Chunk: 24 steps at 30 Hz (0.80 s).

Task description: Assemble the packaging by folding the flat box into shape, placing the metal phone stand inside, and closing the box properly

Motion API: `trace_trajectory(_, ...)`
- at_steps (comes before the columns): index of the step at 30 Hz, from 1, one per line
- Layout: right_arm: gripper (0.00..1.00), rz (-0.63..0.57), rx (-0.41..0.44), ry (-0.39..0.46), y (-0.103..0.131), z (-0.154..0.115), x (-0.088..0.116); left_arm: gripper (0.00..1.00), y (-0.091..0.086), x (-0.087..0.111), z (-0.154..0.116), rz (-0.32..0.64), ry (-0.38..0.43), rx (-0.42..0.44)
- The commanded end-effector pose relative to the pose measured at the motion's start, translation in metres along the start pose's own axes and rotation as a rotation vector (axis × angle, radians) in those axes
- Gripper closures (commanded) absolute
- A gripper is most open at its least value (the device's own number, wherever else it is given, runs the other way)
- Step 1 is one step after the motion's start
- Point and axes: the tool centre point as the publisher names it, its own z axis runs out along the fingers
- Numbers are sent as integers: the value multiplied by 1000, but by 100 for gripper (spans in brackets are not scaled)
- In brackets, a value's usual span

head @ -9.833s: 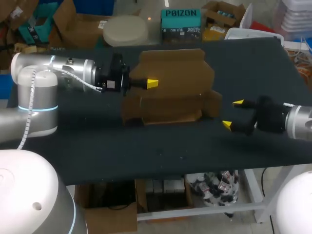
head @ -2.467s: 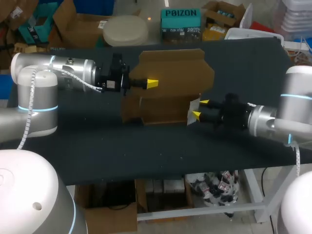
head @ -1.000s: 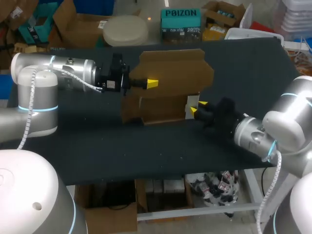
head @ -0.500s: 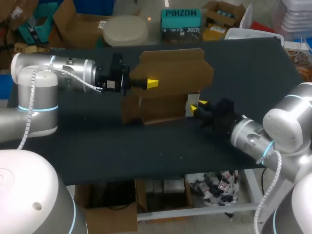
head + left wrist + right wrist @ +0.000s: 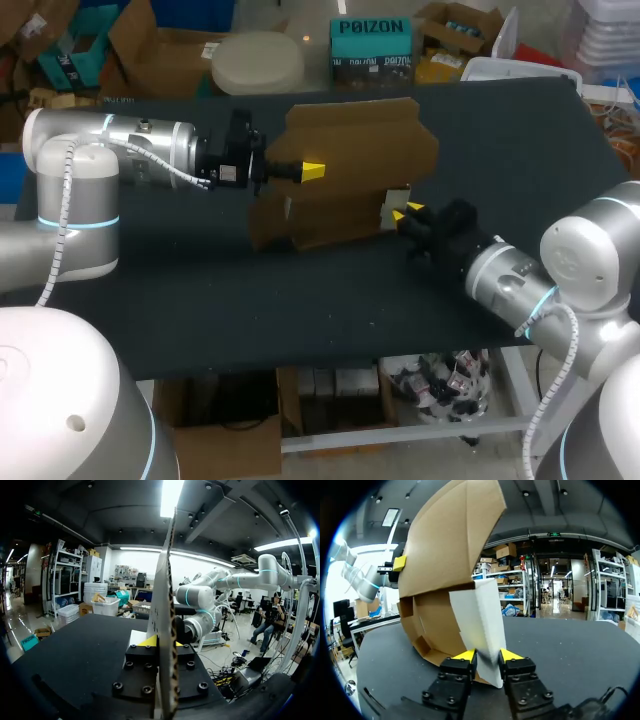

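— Head view: where was the box (image 5: pixel 350 150)?
— Half raised on the desk (image 5: pixel 200 290), toward twelve o'clock. The left end effector (image 5: pixel 312 171) pinched its panel at nine o'clock; the right end effector (image 5: pixel 405 212) was closing on the pale side flap (image 5: pixel 480 620) at four.
— How would it handle?
— Light, bendy cardboard, probably easy to crease. Best gripped near the fold lines.

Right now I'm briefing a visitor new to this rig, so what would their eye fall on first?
The brown cardboard box, half folded, stands in the middle of the black table with one large panel upright. The left gripper is clamped on that panel's edge, and the right gripper is closing on a white-faced side flap at the box's opposite end.
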Motion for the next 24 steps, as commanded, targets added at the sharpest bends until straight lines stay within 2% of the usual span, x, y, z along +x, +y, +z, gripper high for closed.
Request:
trace_trajectory(1,77,-1,-3,-37,-1,7,1,100,2,0,0,-1,5,1)
trace_trajectory(7,100,0,-7,-42,-1,9,1,100,2,0,0,-1,5,1)
trace_trajectory(13,100,-1,-7,-52,0,10,0,100,2,0,0,-1,5,1)
trace_trajectory(19,87,-5,-6,-63,2,11,0,100,2,0,0,-1,5,1)
trace_trajectory(21,78,-7,-7,-67,3,11,0,100,2,0,0,-1,5,1)
trace_trajectory(24,76,-13,-8,-78,5,11,2,100,2,0,0,-1,5,1)
